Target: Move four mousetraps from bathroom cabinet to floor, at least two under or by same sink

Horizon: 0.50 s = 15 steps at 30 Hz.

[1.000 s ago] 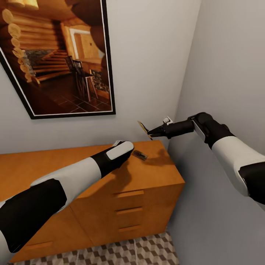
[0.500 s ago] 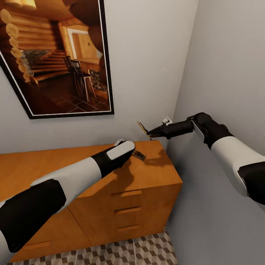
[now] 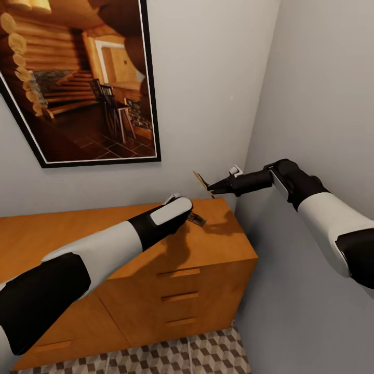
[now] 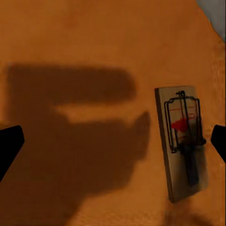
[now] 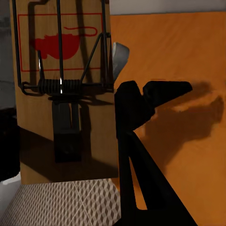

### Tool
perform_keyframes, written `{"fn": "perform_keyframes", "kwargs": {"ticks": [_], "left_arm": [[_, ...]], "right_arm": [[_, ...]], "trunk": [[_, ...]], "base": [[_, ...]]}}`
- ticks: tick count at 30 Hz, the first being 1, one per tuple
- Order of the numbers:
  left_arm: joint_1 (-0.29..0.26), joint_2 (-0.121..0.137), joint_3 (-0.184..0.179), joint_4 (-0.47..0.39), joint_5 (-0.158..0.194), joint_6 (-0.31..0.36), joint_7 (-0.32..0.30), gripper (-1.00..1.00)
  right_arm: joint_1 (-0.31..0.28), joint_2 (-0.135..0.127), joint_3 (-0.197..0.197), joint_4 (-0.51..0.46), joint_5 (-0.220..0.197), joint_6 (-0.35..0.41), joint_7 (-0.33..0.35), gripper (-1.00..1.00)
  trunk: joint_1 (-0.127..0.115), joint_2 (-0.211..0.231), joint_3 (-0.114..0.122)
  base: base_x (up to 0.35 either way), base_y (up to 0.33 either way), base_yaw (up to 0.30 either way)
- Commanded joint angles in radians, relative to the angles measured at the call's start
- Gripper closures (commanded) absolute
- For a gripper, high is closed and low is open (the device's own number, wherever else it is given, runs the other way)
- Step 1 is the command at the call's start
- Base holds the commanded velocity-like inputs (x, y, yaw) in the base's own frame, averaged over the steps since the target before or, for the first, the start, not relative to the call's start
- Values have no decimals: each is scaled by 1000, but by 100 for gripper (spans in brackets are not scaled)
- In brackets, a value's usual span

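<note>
Mousetrap on the cabinet top sits off-centre toward one finger of my left pincer, which is wide open and empty. I'd centre it, then descend. My right pincer grips another mousetrap.

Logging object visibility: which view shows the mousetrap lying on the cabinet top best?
The left wrist view: the small wooden mousetrap with wire spring lies whole, seen from above. The head view shows it tiny, partly behind the left forearm. The right wrist view shows another, held trap.

no readable text, red mouse emblem printed on mousetrap, lettering illegible
</note>
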Motion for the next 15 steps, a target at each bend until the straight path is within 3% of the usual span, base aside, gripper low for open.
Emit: {"fn": "perform_keyframes", "kwargs": {"ticks": [1, 2, 4, 5, 7, 8, 10, 13, 15], "left_arm": [[-5, 4, -6, -37, 6, 38, -4, -100], [-6, 5, -6, -57, 6, 72, -5, -100], [-9, 7, -6, -131, 4, 293, -8, -100], [-10, 7, -6, -148, 4, 366, -8, -100], [-11, 8, -4, -199, 3, 695, -11, -100], [-11, 8, -4, -208, 3, 781, -12, -100], [-11, 11, -4, -234, 3, 1091, -10, -100], [-23, 18, -36, -260, 7, 1235, -7, -100], [-34, 23, -81, -282, 6, 1269, -6, -100]], "right_arm": [[-1, -1, 8, 1, -11, 13, -1, 100], [-1, -1, 8, 1, -10, 13, -1, 100], [-1, -1, 8, 2, -9, 13, -1, 100], [-1, -1, 8, 2, -9, 12, -1, 100], [-1, -2, 9, 2, -8, 12, -1, 100], [-1, -3, 9, 2, -8, 12, -1, 100], [2, -2, 10, 1, -6, 12, -2, 100], [8, 2, 12, -1, -5, 12, -5, 100], [11, 12, 13, -2, -5, 12, -9, 100]], "trunk": [[0, -1, -1], [0, -1, -1], [0, -1, -1], [0, -1, -1], [0, -1, -1], [0, -1, -1], [0, -1, -1], [0, -1, -1], [0, -1, -1]], "base": [[0, 0, 0], [0, 0, 0], [0, 0, 0], [0, 0, 0], [0, 0, 0], [0, 0, 0], [0, 0, 0], [0, 0, -2], [0, 0, -67]]}}
